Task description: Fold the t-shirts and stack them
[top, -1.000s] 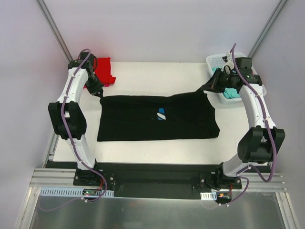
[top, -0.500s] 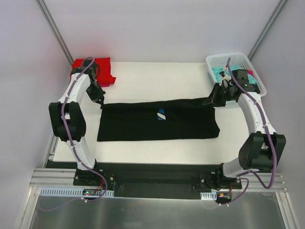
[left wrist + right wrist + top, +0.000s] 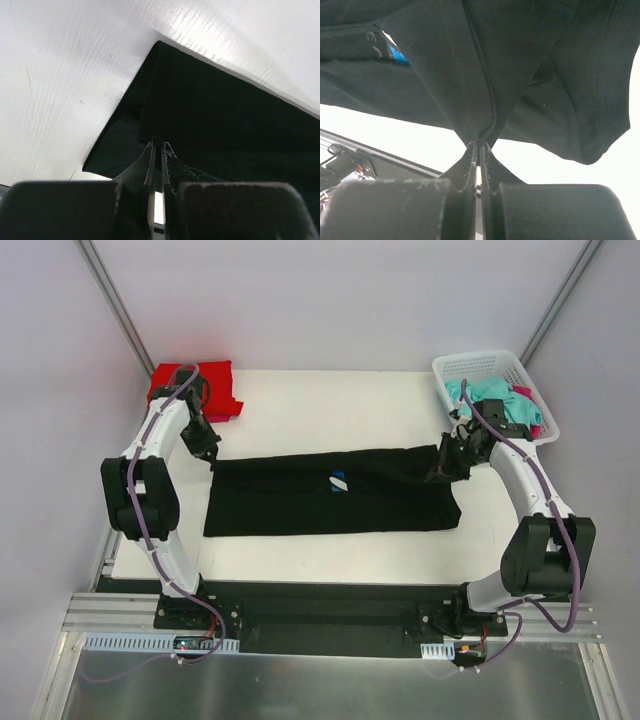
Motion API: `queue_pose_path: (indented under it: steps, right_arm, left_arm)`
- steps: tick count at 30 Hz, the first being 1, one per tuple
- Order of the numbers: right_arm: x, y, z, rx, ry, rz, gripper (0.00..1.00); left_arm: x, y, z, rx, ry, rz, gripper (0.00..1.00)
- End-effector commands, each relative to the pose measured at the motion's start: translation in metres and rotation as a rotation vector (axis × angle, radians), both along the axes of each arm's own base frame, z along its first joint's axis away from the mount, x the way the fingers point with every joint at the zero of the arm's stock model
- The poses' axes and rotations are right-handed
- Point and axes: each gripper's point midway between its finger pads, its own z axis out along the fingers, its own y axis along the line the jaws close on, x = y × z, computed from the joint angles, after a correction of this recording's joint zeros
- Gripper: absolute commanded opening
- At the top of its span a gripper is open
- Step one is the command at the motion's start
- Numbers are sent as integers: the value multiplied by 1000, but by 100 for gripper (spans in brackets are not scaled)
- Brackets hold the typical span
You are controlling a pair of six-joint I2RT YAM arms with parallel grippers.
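- The black cloth t-shirt with a small blue-and-white print (image 3: 330,505) is spread across the middle of the white table (image 3: 330,405).
- Its far edge is pinched at both ends. The left gripper (image 3: 212,462) and the right gripper (image 3: 437,472) are each clamped tight on black cloth.
- Both ends are best carried toward the near hem level and together, so the crease runs straight.
- Farther back, a plain red t-shirt (image 3: 222,390) lies at the far left. A teal t-shirt (image 3: 487,392) and a pink t-shirt (image 3: 528,405) are heaped in the white plastic mesh basket (image 3: 480,360).
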Motion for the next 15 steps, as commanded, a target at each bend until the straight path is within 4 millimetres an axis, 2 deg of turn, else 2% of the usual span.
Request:
queue_pose_path:
  steps: [1,11,15]
  right_arm:
    - [-13,2,-1,-51,7,35,1]
    - [-29,0,-31,-137,100,68,1]
    - [-33,-3,-42,-193,124,83,1]
  left_arm:
    - [-10,4,10,40,-29,-15,0]
    - [-33,2,-17,28,25,14,0]
    - [-37,2,-21,25,22,26,0]
